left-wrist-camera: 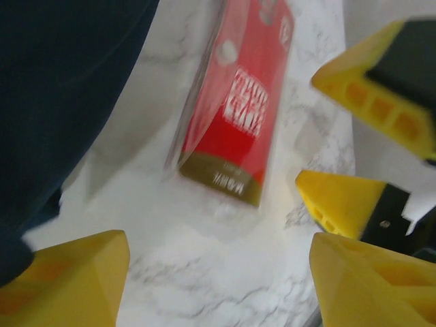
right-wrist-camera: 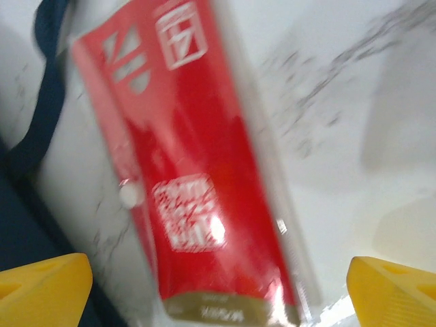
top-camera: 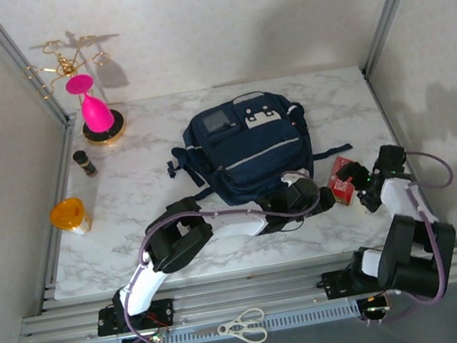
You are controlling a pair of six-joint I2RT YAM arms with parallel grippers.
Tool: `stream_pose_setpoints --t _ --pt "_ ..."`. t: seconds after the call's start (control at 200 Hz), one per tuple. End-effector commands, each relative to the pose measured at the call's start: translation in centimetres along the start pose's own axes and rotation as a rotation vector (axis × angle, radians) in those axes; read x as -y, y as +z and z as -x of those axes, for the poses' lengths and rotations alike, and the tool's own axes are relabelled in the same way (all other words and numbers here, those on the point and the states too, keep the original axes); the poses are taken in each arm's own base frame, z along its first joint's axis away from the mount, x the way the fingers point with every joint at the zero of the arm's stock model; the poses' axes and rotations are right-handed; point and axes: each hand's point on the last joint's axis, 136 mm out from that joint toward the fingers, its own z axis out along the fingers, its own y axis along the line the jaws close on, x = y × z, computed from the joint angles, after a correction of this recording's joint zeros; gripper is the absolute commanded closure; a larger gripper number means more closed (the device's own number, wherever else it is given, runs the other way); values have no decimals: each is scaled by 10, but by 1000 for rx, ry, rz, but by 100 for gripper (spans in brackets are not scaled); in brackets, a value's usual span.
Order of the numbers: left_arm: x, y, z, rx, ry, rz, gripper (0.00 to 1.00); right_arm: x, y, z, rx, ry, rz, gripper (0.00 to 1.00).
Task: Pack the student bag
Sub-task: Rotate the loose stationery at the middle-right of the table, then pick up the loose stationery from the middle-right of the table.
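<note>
The student bag (top-camera: 243, 153), a navy-blue backpack with grey piping, lies in the middle of the marble table (top-camera: 152, 183). A red box (top-camera: 343, 178) with a gold end lies flat just right of it. My left gripper (top-camera: 326, 199) stands open at the box's near-left end. In the left wrist view its yellow fingers (left-wrist-camera: 71, 283) frame bare marble, with the red box (left-wrist-camera: 235, 116) ahead and the bag (left-wrist-camera: 61, 95) to the left. My right gripper (top-camera: 361, 192) is open at the box's right; its fingertips (right-wrist-camera: 44, 286) straddle the near end of the red box (right-wrist-camera: 204, 177) without touching it.
A pink vase on a gold stand (top-camera: 98, 115), a small dark bottle (top-camera: 85, 163) and an orange cup (top-camera: 70, 216) stand along the left side. Scissors (top-camera: 244, 326) lie on the front rail. The right gripper's fingers (left-wrist-camera: 371, 102) sit close to the left gripper.
</note>
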Motion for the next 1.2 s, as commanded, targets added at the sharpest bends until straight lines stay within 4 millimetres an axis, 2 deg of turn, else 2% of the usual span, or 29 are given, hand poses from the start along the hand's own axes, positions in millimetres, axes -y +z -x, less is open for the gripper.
stream_pose_setpoints --t 0.0,0.05,0.22,0.421,0.506,0.611,0.706,0.866,1.072,1.197 --pt "7 7 24 63 85 13 33 -7 5 13 6 -2 33 6" --pt "9 13 28 67 115 17 34 -9 8 18 4 -6 37 7" --pt "-4 39 32 55 150 77 34 -3 18 33 -11 13 9 16" --pt "-12 58 31 46 174 102 39 -1 32 23 -66 5 36 24" --pt "-15 62 30 37 172 102 47 -2 37 17 -101 5 54 28" --pt "-19 66 28 17 171 102 53 -12 40 8 -143 -6 112 33" --pt "-30 71 25 -5 163 133 59 -17 40 1 -166 0 151 36" --pt "-42 73 19 -26 148 156 65 -29 38 -11 -218 -22 213 39" --pt "-58 73 22 -29 152 210 69 -37 26 -8 -191 -44 236 39" --pt "-71 72 24 -28 143 248 73 -38 28 -10 -207 -31 245 39"
